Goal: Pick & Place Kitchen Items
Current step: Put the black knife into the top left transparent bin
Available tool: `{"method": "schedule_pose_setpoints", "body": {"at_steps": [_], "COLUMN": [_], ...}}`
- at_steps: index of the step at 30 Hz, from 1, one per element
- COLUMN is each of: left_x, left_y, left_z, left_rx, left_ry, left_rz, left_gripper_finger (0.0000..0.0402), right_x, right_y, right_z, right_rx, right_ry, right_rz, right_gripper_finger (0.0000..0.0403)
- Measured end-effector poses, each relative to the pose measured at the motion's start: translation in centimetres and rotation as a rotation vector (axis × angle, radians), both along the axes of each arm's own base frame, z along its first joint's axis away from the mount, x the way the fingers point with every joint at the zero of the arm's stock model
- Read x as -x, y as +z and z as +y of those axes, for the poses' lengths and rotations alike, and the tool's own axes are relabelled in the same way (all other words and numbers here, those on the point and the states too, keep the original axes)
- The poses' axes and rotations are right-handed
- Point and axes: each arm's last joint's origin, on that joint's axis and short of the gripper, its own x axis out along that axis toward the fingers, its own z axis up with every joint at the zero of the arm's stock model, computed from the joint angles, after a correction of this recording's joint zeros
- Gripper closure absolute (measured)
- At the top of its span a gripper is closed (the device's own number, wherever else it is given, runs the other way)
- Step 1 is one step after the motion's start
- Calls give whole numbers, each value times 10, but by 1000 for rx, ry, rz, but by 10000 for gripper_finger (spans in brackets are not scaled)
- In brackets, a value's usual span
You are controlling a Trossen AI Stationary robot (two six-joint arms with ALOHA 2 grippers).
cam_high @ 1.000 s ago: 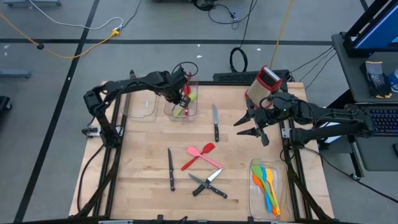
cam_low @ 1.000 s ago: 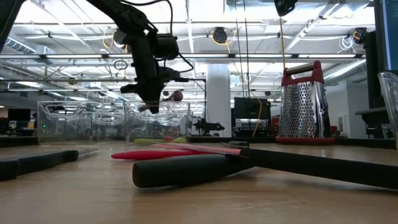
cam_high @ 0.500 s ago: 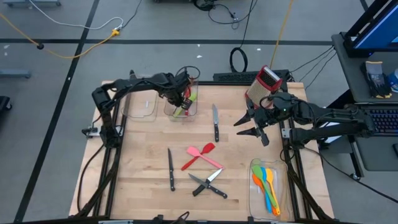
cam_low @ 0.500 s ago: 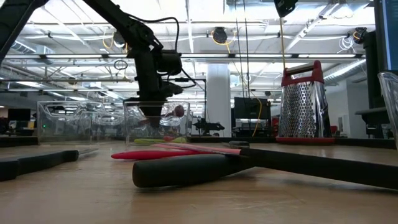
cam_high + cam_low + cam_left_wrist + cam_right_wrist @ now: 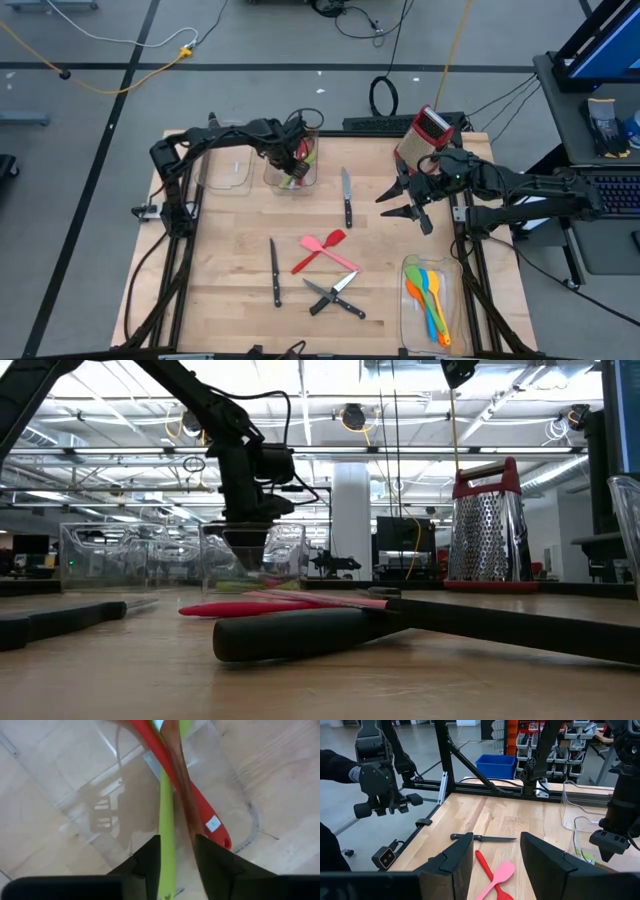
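The left gripper [image 5: 292, 157] hangs in the clear bin [image 5: 276, 181] at the table's far edge in the high view, over a green utensil [image 5: 289, 179] and a red one lying in that bin. The right gripper [image 5: 404, 202] hovers over bare wood near the red box grater [image 5: 423, 136], its fingers spread apart and holding nothing. On the table lie a knife [image 5: 346, 198], a second knife [image 5: 275, 272], a crossed pair of knives [image 5: 335, 295], and a red spatula [image 5: 319, 253] crossed with a pink spatula [image 5: 328, 251]. Orange, blue, yellow and green spoons [image 5: 430, 296] fill a bin at the right.

In the low view the left gripper [image 5: 245, 545] dips into the bin [image 5: 285, 550], with a dark knife handle [image 5: 300, 633] close to the camera.

The left wrist view shows the fingers [image 5: 150, 862] parted, astride a green handle [image 5: 166, 827] with a brown spoon handle [image 5: 181, 790] and red handle [image 5: 200, 810] just beside it; none is clamped.

The right wrist view shows parted fingers [image 5: 452, 857] above the pink spatula [image 5: 497, 876] and a knife [image 5: 482, 838].
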Motion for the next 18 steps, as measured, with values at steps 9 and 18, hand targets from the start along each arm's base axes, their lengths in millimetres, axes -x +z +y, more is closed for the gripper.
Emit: {"method": "schedule_pose_setpoints", "body": {"at_steps": [9, 18], "left_x": [13, 38], "left_y": [38, 118], "left_z": [-3, -38], "left_rx": [-32, -113], "left_ry": [-19, -12], "left_rz": [-48, -280], "left_gripper_finger": [246, 245], "right_x": [0, 0], "right_y": [0, 0], "right_z": [0, 0], "right_rx": [-21, -14], "right_ry": [-5, -4], "right_rz": [6, 4], "right_gripper_finger": [248, 248]}}
